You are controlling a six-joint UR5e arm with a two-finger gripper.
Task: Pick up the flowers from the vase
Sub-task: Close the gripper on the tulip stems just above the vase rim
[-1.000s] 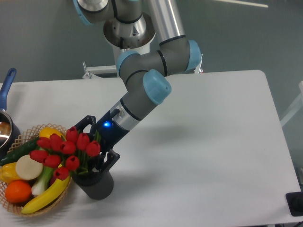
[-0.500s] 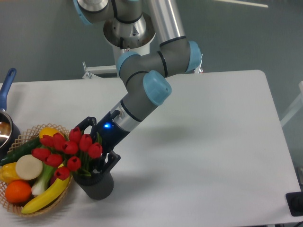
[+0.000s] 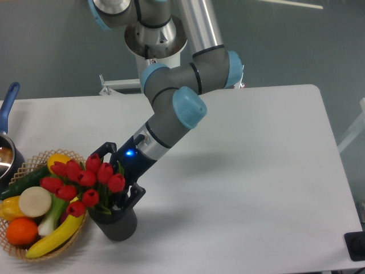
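Note:
The flowers (image 3: 85,179), a bunch of red tulip buds with green leaves, stand in the dark ribbed vase (image 3: 118,223) near the table's front left and lean left over the basket. My gripper (image 3: 112,179) reaches down from the upper right and sits just behind the bunch above the vase's rim. Its two black fingers are spread wide, one finger (image 3: 100,150) above the buds and the other finger (image 3: 136,194) at the vase's right rim. The stems are mostly hidden behind the buds, and I cannot see the fingers pressing on them.
A round wicker basket (image 3: 27,166) with a banana, an orange, a cucumber and other produce touches the vase's left side. A pot with a blue handle (image 3: 8,104) sits at the far left edge. A black object (image 3: 357,245) is at the lower right corner.
The gripper has edged a little lower toward the vase. The tulip bunch has shifted slightly to the right. The fingers stay spread.

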